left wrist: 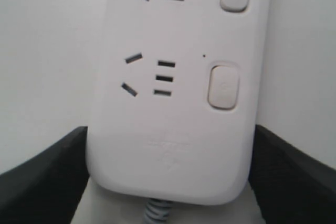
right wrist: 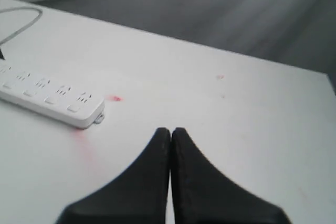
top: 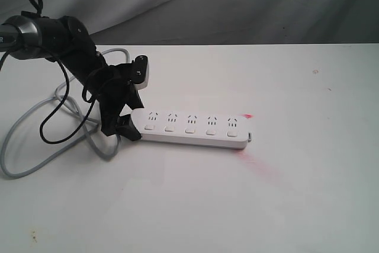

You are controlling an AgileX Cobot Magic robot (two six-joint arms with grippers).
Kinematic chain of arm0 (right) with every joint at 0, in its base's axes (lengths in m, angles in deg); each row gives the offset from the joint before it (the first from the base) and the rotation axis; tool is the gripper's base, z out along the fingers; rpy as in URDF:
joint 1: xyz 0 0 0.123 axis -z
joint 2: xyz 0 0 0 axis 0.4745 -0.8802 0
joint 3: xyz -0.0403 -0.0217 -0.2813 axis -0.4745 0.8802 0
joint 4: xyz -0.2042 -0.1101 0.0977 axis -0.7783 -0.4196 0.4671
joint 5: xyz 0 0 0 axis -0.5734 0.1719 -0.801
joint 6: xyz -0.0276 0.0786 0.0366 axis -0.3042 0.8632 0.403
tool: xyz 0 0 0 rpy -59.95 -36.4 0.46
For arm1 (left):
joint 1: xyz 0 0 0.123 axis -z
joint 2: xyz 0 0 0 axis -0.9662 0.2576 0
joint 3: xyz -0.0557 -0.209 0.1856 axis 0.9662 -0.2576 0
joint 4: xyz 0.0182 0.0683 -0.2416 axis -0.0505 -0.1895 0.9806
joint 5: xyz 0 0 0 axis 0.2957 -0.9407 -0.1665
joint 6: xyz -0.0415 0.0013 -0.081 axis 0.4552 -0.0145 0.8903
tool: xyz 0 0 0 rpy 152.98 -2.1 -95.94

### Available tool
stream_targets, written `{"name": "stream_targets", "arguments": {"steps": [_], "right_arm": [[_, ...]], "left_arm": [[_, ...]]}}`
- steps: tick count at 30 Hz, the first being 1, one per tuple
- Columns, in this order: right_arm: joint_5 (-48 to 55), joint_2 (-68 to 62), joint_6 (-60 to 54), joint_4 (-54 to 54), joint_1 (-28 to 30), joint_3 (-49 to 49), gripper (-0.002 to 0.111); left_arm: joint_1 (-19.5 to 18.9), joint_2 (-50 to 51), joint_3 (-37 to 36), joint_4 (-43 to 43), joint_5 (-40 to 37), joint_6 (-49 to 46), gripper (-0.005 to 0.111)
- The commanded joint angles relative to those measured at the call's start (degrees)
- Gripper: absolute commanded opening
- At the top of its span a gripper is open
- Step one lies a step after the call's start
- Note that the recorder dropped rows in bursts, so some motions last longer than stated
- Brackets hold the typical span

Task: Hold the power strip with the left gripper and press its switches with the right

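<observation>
The white power strip [top: 192, 127] lies flat on the white table [top: 308, 199], its grey cord [top: 35, 146] looping off to the left. My left gripper [top: 135, 111] straddles the cord end. In the left wrist view its black fingers [left wrist: 47, 182] press against both long sides of the strip [left wrist: 173, 103], so it is shut on it. Two switches [left wrist: 224, 86] show beside the socket slots; the whole row of switches [top: 189, 128] runs along the near edge. My right gripper [right wrist: 170, 130] is shut and empty, hovering over bare table well away from the strip's far end [right wrist: 79, 114]. It is outside the exterior view.
Red stains mark the table by the strip's right end [top: 247, 115] and in front of it [top: 260, 167]. A grey cloth backdrop [top: 237, 4] hangs behind the table's far edge. Black cables [top: 53, 117] dangle from the left arm over the cord.
</observation>
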Motion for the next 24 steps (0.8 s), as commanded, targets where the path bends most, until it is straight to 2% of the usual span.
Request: {"name": "stream_targets", "arguments": {"steps": [1, 4, 8, 11, 15, 20, 24], "right_arm": [[2.9, -13.5, 0.1, -0.5, -3.2, -8.1, 0.0], [2.9, -23.2, 0.1, -0.5, -6.5, -12.6, 0.0], [2.9, -38.4, 0.1, -0.4, -14.9, -21.0, 0.0], [3.2, -48.7, 0.1, 5.2, -19.1, -26.2, 0.0], [6.2, -57.1, -3.1, 11.7, -19.8, -28.8, 0.0], [2.4, -62.6, -17.2, 19.1, -19.7, -28.8, 0.0], [5.2, -69.3, -24.4, 20.2, -19.7, -36.0, 0.0]], "left_arm": [[0.0, 0.1, -0.1, -1.7, 2.1, -0.2, 0.069], [0.0, 0.1, -0.1, -1.7, 2.1, -0.2, 0.069], [0.0, 0.1, -0.1, -1.7, 2.1, -0.1, 0.069], [0.0, 0.1, -0.1, -1.7, 2.1, -0.1, 0.069], [0.0, 0.1, -0.1, -1.7, 2.1, -0.1, 0.069], [0.0, 0.1, -0.1, -1.7, 2.1, -0.3, 0.069], [0.0, 0.1, -0.1, -1.7, 2.1, -0.3, 0.069]]}}
